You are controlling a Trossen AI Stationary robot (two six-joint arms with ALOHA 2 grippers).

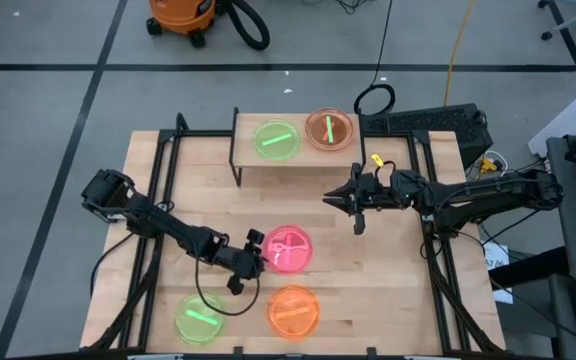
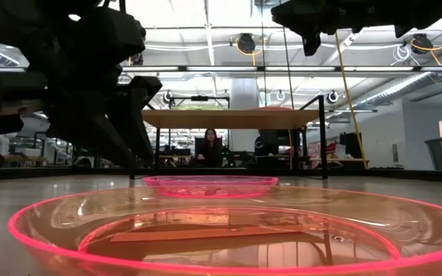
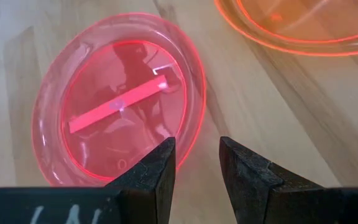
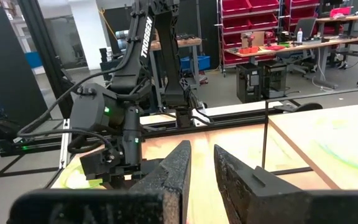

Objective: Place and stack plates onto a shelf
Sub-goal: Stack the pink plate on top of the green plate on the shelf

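A pink-red plate (image 1: 290, 249) (image 3: 120, 102) lies flat on the table's middle. My left gripper (image 1: 261, 256) (image 3: 197, 146) is open at its left rim, slanting down, with one finger above the plate's inside and one outside the rim; no touch shows. The shelf (image 1: 253, 165) (image 2: 232, 119) stands at the far middle and carries a green plate (image 1: 276, 139) and an orange plate (image 1: 329, 130) side by side. An orange plate (image 1: 294, 310) and a green plate (image 1: 199, 320) lie near the front edge. My right gripper (image 1: 330, 200) (image 4: 202, 152) hangs level above the table right of centre, narrowly open and empty.
Black frame rails (image 1: 163, 170) run along the table's left and right sides. Bare wood lies between the shelf and the pink-red plate. In the low view the front orange plate (image 2: 206, 238) fills the foreground. A person (image 2: 209, 147) sits in the room behind.
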